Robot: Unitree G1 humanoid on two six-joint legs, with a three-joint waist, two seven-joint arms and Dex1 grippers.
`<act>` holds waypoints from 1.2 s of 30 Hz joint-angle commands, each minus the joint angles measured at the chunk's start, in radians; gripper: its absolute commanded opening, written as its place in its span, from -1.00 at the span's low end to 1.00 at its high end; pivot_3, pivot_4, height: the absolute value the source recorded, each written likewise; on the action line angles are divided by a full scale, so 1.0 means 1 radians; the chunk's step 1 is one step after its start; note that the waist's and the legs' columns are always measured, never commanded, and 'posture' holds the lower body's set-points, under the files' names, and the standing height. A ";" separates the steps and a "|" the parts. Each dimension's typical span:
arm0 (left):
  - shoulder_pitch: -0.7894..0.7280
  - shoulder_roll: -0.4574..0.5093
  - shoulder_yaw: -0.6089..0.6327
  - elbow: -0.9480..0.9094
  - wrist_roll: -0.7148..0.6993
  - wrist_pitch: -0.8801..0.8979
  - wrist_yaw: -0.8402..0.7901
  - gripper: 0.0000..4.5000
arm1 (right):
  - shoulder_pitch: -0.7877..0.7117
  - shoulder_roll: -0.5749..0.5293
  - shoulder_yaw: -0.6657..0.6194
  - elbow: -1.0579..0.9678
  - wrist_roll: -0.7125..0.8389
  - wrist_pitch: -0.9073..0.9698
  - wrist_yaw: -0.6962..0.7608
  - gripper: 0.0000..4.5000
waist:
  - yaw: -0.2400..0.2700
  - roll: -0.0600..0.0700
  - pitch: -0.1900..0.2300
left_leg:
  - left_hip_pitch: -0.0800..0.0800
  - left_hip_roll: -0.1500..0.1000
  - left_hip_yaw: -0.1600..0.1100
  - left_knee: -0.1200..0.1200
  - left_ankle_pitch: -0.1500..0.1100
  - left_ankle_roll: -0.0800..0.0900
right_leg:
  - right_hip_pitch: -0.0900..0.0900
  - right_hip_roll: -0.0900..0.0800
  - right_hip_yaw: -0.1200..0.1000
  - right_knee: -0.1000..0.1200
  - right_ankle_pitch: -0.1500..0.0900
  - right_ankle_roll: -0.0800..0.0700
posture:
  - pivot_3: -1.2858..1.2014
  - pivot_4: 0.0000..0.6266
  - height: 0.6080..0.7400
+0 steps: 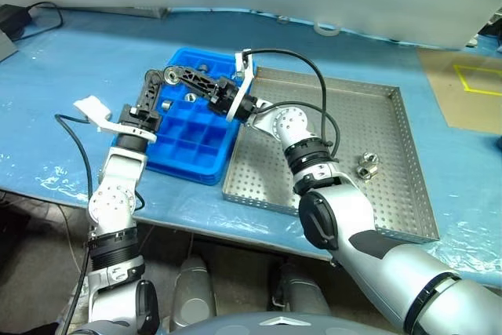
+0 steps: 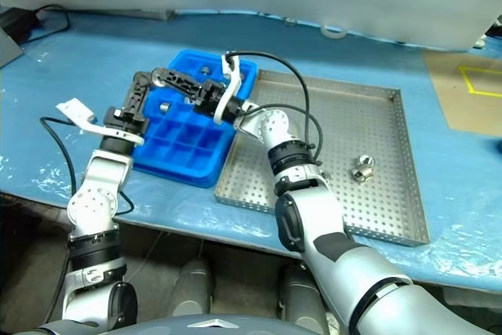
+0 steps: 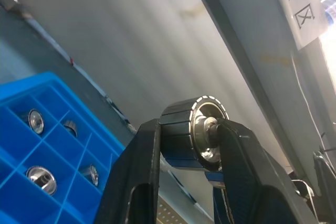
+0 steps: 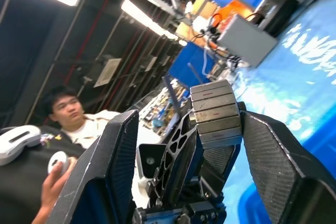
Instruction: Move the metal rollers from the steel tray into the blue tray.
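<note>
My left gripper is raised over the far end of the blue tray and is shut on one metal roller, a short cylinder with a ribbed sleeve. My right gripper reaches in from the steel tray side. Its open fingers stand on either side of that roller without touching it. Several rollers lie in the blue tray's compartments. On the steel tray, two rollers sit close together near its right side.
The two trays stand side by side on a blue-covered table, blue tray on the left. A black cable trails at the left and a white ring lies behind the steel tray. A person holding a white controller is in the right wrist view.
</note>
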 commanded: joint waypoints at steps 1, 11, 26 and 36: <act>-0.006 0.003 -0.034 0.026 0.017 0.055 0.016 -0.42 | -0.011 0.056 -0.025 -0.024 0.018 -0.036 0.003 0.12 | -0.003 0.000 0.000 | 0.000 0.000 0.000 0.000 0.000 0.000 | 0.000 0.000 0.000 0.000 0.000 0.000 | 0.03 -0.52 1.00; -0.014 -0.001 -0.031 0.054 0.033 0.082 0.030 -0.42 | 0.000 0.054 -0.041 -0.042 0.015 -0.029 0.011 -0.69 | -0.003 0.000 0.000 | 0.000 0.000 0.000 0.000 0.000 0.001 | 0.000 0.000 0.000 0.000 0.000 0.000 | 0.03 -0.52 1.00; -0.126 -0.108 0.306 0.082 -0.232 -0.257 0.122 -0.42 | -0.038 0.045 -0.148 0.021 0.135 0.000 -0.055 -0.69 | -0.026 0.000 0.000 | 0.002 0.001 0.000 0.000 0.002 0.003 | 0.000 0.002 0.002 0.001 0.001 -0.001 | 0.03 -0.52 1.00; -0.077 -0.074 0.216 0.054 -0.107 -0.234 0.084 -0.42 | -0.034 0.045 -0.157 -0.006 0.132 0.045 -0.045 -0.69 | 0.001 0.000 0.000 | -0.003 0.000 0.000 0.006 -0.002 0.009 | 0.001 -0.001 -0.001 0.000 0.001 0.000 | 0.03 -0.52 1.00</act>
